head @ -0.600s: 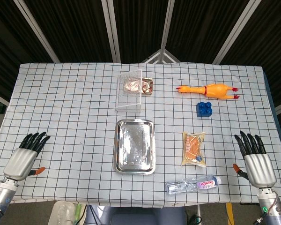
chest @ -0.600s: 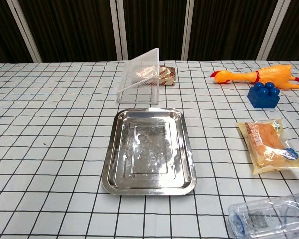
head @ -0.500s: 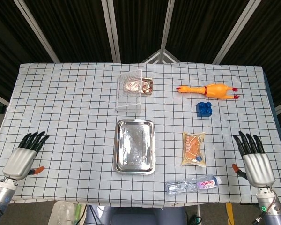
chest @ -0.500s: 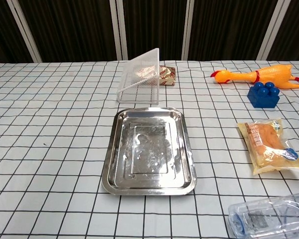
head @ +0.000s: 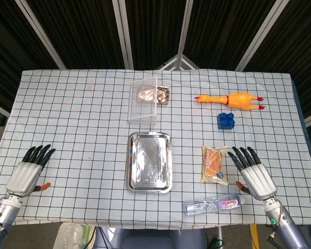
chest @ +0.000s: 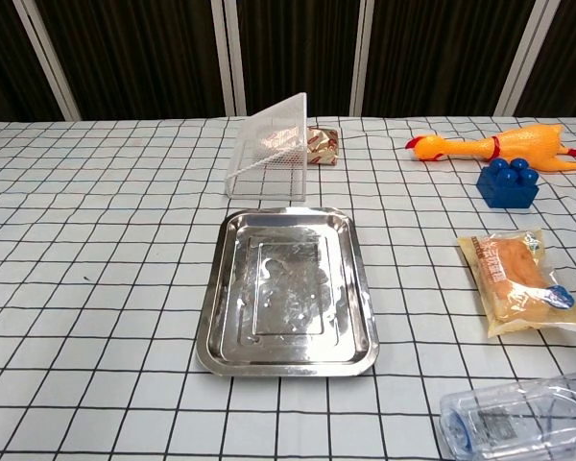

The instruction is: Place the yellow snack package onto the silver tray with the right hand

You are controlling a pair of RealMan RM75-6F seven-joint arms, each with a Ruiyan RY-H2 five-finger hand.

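Observation:
The yellow snack package (head: 214, 164) (chest: 527, 280) lies flat on the checked cloth, right of the silver tray (head: 149, 161) (chest: 286, 290), which holds nothing. My right hand (head: 252, 174) hovers open just right of the package, fingers spread and pointing away, not touching it. My left hand (head: 28, 170) hovers open near the table's front left corner, far from both. Neither hand appears clearly in the chest view.
A clear water bottle (head: 214, 204) (chest: 518, 417) lies at the front edge below the package. A blue block (head: 226, 120) and a rubber chicken (head: 229, 99) sit behind it. A clear plastic basket (head: 143, 99) and a foil packet (head: 164, 95) stand beyond the tray.
My right hand has moved left from the table's right edge to just beside the snack package. The left hand has barely shifted. No object has moved.

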